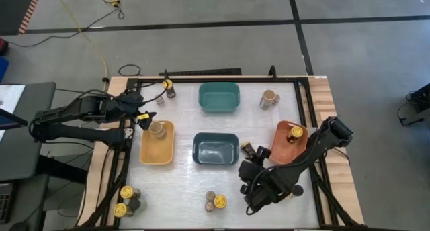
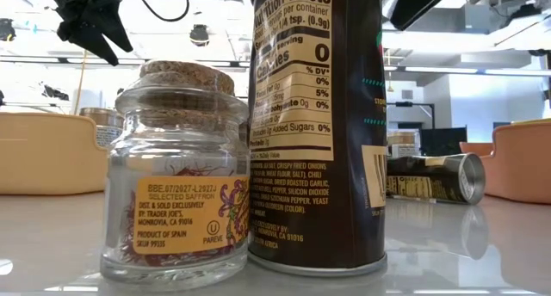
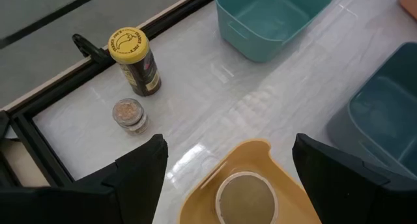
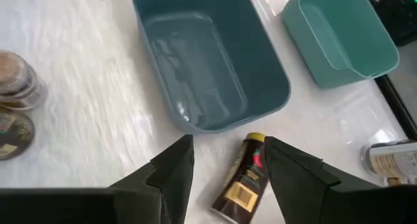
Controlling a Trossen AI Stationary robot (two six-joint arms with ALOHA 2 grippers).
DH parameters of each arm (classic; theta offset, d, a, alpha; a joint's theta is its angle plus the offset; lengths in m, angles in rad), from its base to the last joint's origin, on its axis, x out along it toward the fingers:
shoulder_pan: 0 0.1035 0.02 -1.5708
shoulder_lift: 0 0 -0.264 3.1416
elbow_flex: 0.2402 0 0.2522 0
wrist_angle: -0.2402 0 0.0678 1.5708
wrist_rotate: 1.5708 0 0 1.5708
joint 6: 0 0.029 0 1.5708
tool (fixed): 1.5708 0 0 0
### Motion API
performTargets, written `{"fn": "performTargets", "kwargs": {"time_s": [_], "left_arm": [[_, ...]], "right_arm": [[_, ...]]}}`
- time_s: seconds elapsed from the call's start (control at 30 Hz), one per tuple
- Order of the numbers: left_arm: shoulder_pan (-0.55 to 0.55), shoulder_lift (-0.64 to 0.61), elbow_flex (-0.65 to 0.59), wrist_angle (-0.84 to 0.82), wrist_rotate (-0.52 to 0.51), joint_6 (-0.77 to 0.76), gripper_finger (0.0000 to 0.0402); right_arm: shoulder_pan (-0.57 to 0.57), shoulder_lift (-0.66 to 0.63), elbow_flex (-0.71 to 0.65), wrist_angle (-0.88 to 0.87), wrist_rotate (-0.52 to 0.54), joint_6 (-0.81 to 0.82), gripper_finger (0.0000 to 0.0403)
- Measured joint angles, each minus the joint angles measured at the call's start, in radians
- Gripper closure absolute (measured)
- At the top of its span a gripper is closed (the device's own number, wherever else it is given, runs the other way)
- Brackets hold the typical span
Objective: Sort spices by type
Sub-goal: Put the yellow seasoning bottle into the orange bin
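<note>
My left gripper point(image 1: 146, 119) is open high above a wide tan-topped jar point(image 3: 246, 198) that stands upright in the yellow bin point(image 1: 156, 152); its fingers point(image 3: 143, 175) stand apart well above the jar without touching it. My right gripper point(image 1: 249, 166) is open and well above a dark yellow-lidded jar point(image 4: 240, 180) that lies on its side on the table next to the dark-blue bin point(image 4: 208, 61); its fingers point(image 4: 172, 168) stand apart above the jar. A yellow-lidded jar point(image 1: 294, 131) stands in the orange bin point(image 1: 282, 145).
The teal bin point(image 1: 219, 97) is at the far middle. A yellow-lidded jar point(image 3: 135, 62) and a small brown-topped jar point(image 3: 128, 114) stand at the far left. A tan jar point(image 1: 269, 98) stands at the far right. More jars cluster at the near left point(image 1: 125, 199) and near middle point(image 1: 215, 201).
</note>
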Motion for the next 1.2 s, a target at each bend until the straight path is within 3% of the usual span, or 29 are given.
{"fn": "performTargets", "kwargs": {"time_s": [0.13, 0.23, 0.5, 0.73, 0.9, 1.2], "left_arm": [[0.000, 0.000, 0.000, 0.000, 0.000, 0.001, 0.0085], [0.000, 0.000, 0.000, -0.001, 0.000, 0.001, 0.0085], [0.000, 0.000, 0.000, -0.001, 0.000, 0.001, 0.0085], [0.000, 0.000, 0.000, -0.001, 0.000, -0.015, 0.0085], [0.000, 0.000, 0.000, -0.003, 0.000, -0.015, 0.0085], [0.000, 0.000, 0.000, -0.003, 0.000, -0.006, 0.0085]], "right_arm": [[-0.001, -0.001, 0.001, -0.003, -0.008, 0.015, 0.0181], [-0.010, -0.013, 0.001, -0.033, -0.085, 0.042, 0.0166], [-0.013, -0.059, 0.001, -0.180, -0.137, 0.083, 0.0077], [0.002, -0.122, -0.019, -0.312, -0.088, 0.356, 0.0010], [0.011, -0.164, -0.073, -0.314, -0.106, 0.497, 0.0008], [-0.037, -0.180, -0.118, -0.312, -0.128, 0.588, 0.0014]]}}
